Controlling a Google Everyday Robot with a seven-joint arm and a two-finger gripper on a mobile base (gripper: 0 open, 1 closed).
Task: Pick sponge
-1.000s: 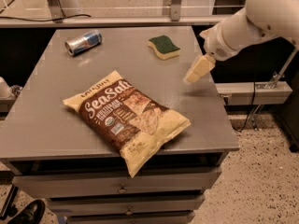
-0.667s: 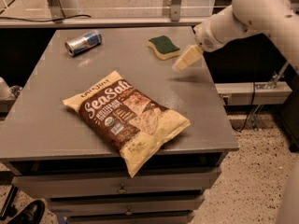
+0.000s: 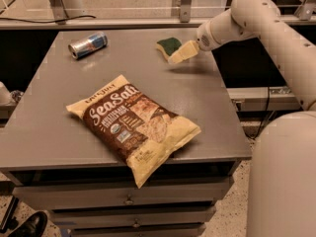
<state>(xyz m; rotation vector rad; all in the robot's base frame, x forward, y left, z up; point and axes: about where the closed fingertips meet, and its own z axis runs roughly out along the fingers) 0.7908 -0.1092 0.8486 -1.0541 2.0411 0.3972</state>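
The sponge (image 3: 168, 46), dark green on top with pale yellow foam below, lies at the back right of the grey table (image 3: 59, 117). My gripper (image 3: 177, 56), with pale yellow fingers, reaches in from the right and hangs right at the sponge's near right edge, partly covering it. I cannot tell whether it touches the sponge.
A large brown-and-cream Sea Salt chip bag (image 3: 133, 125) lies in the middle front of the table. A tipped soda can (image 3: 88, 44) lies at the back left. My white arm (image 3: 261, 19) crosses the right side. Drawers sit under the table's front edge.
My gripper has moved left and toward the back, from off the sponge's right side to right over its near edge. The sponge, bag and can have not moved.
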